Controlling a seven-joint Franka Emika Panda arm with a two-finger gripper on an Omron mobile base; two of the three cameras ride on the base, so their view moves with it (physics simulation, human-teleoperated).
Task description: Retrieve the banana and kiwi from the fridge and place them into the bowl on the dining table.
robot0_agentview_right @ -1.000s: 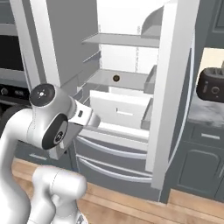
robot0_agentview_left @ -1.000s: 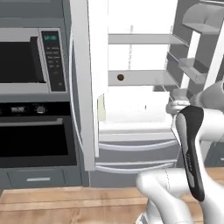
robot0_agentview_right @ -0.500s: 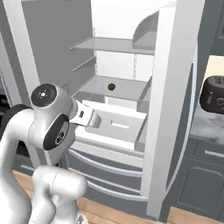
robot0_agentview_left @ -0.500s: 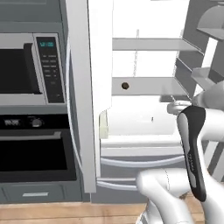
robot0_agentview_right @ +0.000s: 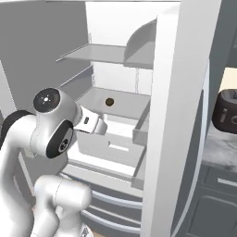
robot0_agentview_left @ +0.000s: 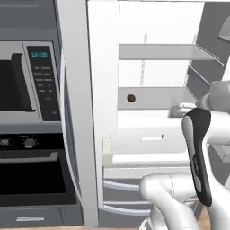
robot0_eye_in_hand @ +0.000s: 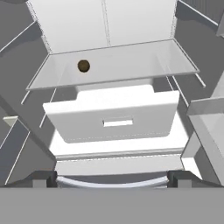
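The fridge stands open, its white inside facing the robot, with the left door swung out on the left and the right door swung out on the right. The kiwi sits alone on the lower glass shelf, toward the left side of that shelf and well back from its front edge; it also shows as a small dark ball in the right base view and in the hand view. An upper shelf lies above it. Below the kiwi's shelf is a white drawer with a slot handle, pulled a little forward of the shelf line.

The hand is held in front of the fridge opening, near the white drawer and lower than the kiwi, well apart from the fruit. Its fingertips are hidden, so I cannot tell whether it is released or clenched; nothing is seen in its grasp.

To the left of the fridge stands the dark column with a microwave above a wall oven. At the far right, beyond the right door, a dark appliance sits on a marbled bench over grey cabinets.
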